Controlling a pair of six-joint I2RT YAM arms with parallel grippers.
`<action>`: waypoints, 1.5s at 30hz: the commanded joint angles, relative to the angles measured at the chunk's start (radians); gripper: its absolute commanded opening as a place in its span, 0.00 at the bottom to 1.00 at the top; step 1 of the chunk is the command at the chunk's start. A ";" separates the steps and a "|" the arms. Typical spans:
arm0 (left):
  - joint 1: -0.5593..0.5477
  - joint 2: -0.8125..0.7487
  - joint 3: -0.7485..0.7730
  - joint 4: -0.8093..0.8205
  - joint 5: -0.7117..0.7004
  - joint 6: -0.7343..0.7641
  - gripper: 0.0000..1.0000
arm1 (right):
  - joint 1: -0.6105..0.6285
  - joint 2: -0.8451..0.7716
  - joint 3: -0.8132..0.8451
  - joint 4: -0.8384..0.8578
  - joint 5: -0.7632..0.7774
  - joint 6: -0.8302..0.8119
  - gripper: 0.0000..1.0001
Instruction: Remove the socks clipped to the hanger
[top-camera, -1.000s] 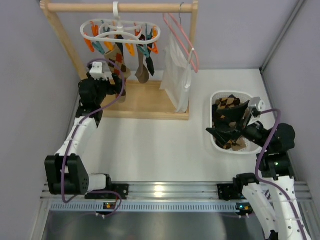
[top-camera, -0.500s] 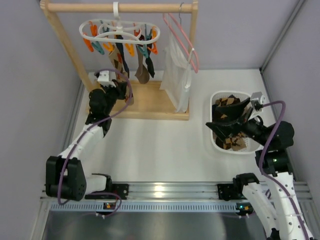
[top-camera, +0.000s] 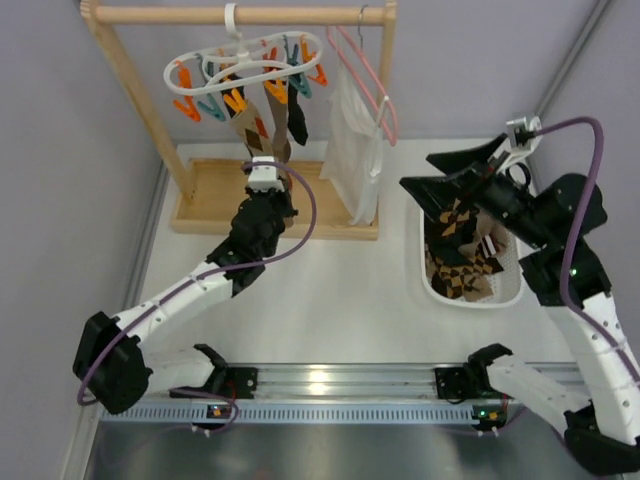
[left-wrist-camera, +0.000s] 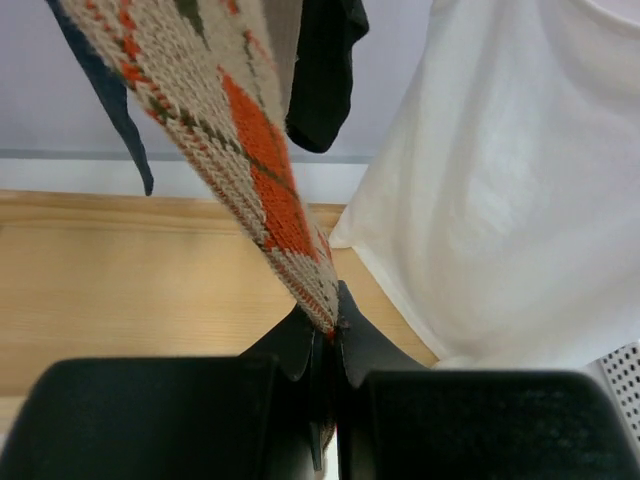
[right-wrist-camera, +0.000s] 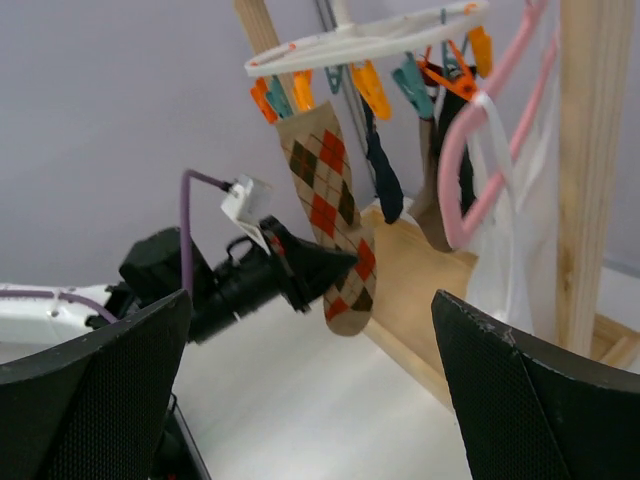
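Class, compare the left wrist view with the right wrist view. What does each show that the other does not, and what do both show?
Only the left wrist view: the pinch up close, with the left gripper shut on the lower half of the argyle sock. Only the right wrist view: the hanger with its clothespins, the pink hanger and the open right gripper. Both: the argyle sock, a dark sock, the white garment and the wooden base.
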 joint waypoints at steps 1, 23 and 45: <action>-0.108 0.034 0.084 -0.036 -0.277 0.097 0.00 | 0.162 0.155 0.225 -0.185 0.229 -0.153 0.99; -0.264 0.208 0.235 -0.032 -0.417 0.253 0.00 | 0.534 1.104 1.263 -0.345 0.646 -0.543 0.83; -0.263 0.248 0.262 -0.030 -0.356 0.304 0.00 | 0.525 1.278 1.312 -0.043 0.706 -0.696 0.75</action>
